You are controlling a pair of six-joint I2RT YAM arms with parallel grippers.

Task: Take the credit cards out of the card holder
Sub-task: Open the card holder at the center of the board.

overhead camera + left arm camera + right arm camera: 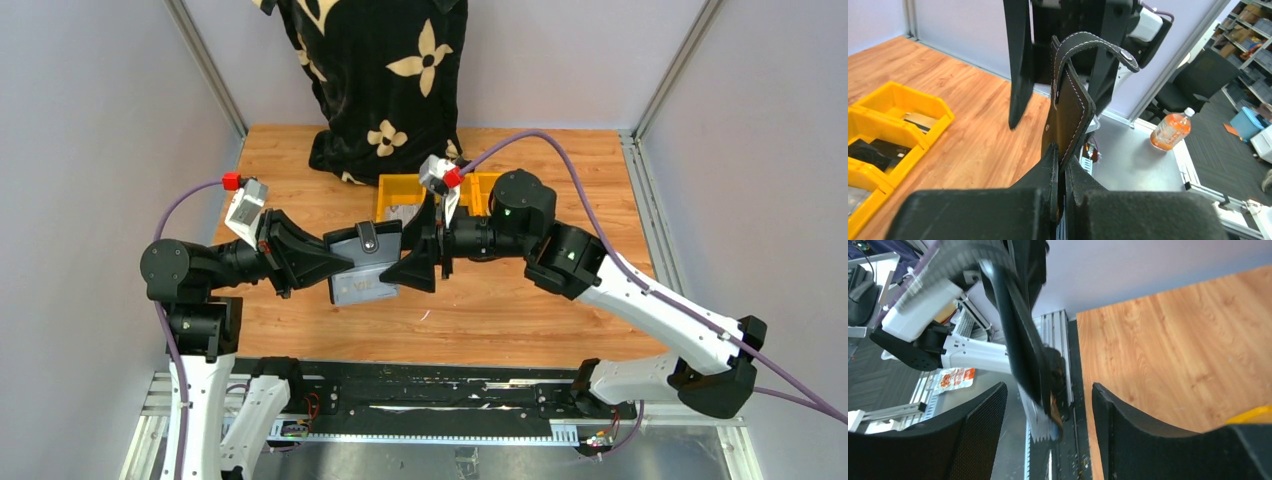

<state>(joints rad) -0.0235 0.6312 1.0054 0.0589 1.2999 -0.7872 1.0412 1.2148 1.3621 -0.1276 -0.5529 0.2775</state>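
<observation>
The black card holder [366, 244] hangs open above the table, and my left gripper [340, 262] is shut on its left edge. A grey credit card [362, 290] with print shows in its lower half. In the left wrist view the card holder [1070, 107] stands edge-on out of my left gripper [1064, 172], with its closing tab [1098, 46] curling over the top. My right gripper [420, 248] is open at the holder's right edge. In the right wrist view the blurred card holder [1020, 340] sits between the spread fingers [973, 435] of my right gripper [1048, 407] without touching them, and pale card edges [1040, 427] stick out at its end.
Yellow bins [398, 190] stand behind the grippers; the bins [895, 112] hold a grey card [918, 120] and a black slab [873, 150]. A black flower-patterned bag [385, 80] sits at the table's back edge. A metal rail [400, 395] runs along the near edge.
</observation>
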